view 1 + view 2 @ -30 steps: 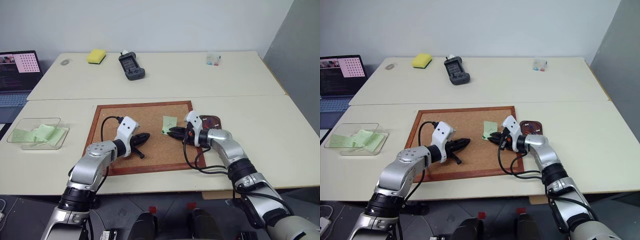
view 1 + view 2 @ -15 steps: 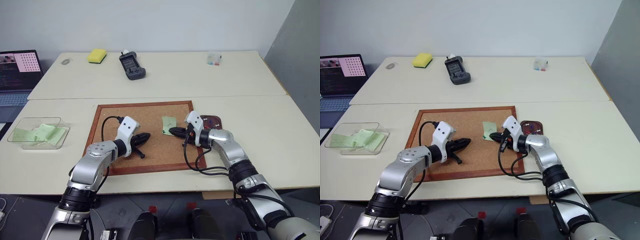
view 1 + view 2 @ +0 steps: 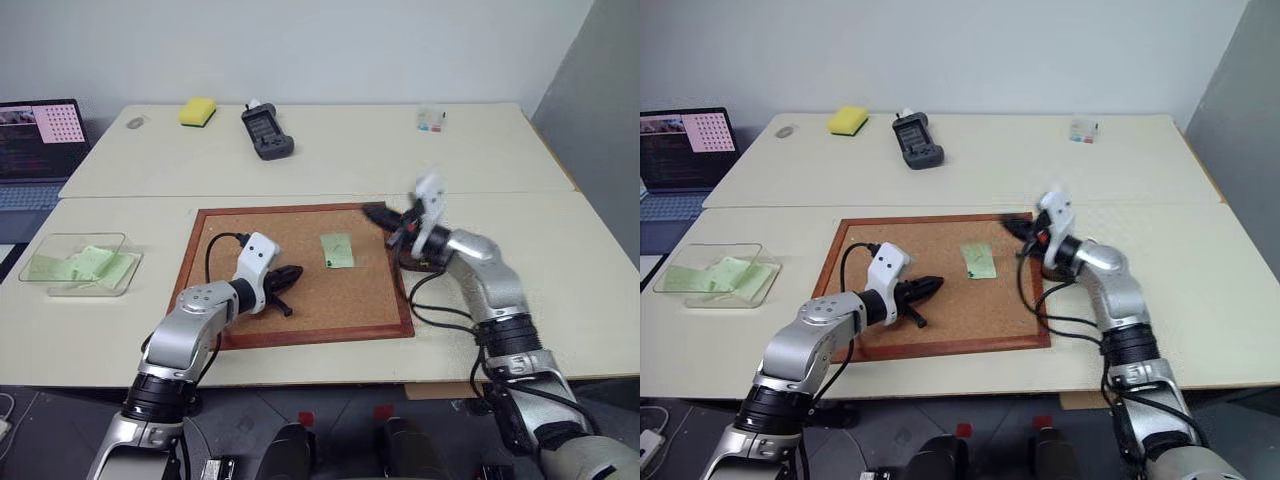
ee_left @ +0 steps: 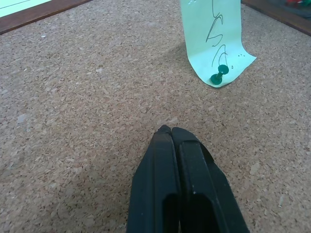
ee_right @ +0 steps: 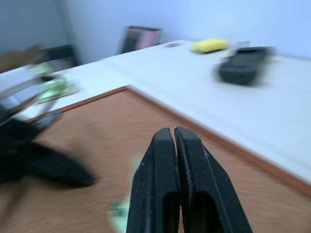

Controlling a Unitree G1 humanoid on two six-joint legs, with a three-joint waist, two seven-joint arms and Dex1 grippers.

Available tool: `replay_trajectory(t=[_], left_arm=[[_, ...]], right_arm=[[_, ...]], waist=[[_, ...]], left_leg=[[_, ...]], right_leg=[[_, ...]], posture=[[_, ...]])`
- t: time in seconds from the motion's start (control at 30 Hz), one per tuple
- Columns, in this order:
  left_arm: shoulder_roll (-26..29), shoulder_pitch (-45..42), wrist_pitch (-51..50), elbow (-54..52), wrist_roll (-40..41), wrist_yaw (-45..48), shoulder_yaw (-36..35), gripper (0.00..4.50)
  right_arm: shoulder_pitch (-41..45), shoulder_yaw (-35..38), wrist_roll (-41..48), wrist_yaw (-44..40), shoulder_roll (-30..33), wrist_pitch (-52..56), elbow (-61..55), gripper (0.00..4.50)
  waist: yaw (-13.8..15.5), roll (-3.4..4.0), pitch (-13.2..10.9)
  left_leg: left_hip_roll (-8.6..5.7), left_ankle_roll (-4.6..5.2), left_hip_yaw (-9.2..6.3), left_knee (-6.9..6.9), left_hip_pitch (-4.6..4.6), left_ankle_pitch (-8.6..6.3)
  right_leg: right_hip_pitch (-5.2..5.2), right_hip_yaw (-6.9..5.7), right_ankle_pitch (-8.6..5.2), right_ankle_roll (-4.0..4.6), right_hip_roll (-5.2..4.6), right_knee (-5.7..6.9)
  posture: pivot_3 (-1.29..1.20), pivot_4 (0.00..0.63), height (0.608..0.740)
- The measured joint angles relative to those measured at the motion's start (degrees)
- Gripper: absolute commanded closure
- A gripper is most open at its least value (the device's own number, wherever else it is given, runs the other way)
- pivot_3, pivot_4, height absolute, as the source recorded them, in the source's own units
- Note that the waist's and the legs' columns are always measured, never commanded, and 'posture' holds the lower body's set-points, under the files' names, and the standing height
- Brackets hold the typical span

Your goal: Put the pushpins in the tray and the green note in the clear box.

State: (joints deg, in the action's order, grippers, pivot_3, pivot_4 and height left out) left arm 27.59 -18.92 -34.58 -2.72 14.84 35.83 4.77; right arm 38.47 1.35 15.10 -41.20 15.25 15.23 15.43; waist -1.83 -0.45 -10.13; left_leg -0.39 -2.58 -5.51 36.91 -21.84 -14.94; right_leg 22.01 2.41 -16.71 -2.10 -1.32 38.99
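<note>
Right gripper (image 3: 385, 214) lifted away from green note (image 3: 337, 250), now above corkboard (image 3: 300, 300) far right edge, fingers clenched, pin not visible between them. Note stays mid-corkboard, one green pushpin (image 4: 219, 74) at its near corner. Left gripper (image 3: 288, 275) clenched, empty, your nearer hand; note lies ahead-right of it.

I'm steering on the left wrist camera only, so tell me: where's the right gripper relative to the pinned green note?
Observer: The right gripper is shut, raised over the corkboard's far right corner, apart from the note.
Operator: Holding a pin?
Observer: Cannot tell; too small to see.
Operator: Where does the note go?
Observer: The clear box sits off the board's left side, with green slips inside.
</note>
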Motion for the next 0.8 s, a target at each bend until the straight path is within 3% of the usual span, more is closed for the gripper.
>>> replay_trajectory(t=[0.3,0.8], left_arm=[[0.0,0.2,0.0,0.2,0.0,-0.1,-0.2,4.50],[0.2,-0.2,0.0,0.0,-0.8,0.9,0.1,4.50]], right_arm=[[-4.2,8.6,-1.9,10.4,9.0,2.9,0.0,4.48],[-8.2,4.6,-3.1,8.7,5.9,-1.6,5.8,4.48]], waist=[[0.0,0.06,0.0],[-0.1,0.07,0.0]], left_leg=[[0.01,0.01,0.29,-0.04,0.04,0.00],[0.02,0.01,0.50,-0.02,0.05,0.00]], right_leg=[[-0.03,0.05,-0.01,0.00,0.02,0.00],[-0.03,0.10,-0.01,-0.01,0.02,-0.01]], posture=[[0.00,0.150,0.740],[0.00,0.150,0.740]])
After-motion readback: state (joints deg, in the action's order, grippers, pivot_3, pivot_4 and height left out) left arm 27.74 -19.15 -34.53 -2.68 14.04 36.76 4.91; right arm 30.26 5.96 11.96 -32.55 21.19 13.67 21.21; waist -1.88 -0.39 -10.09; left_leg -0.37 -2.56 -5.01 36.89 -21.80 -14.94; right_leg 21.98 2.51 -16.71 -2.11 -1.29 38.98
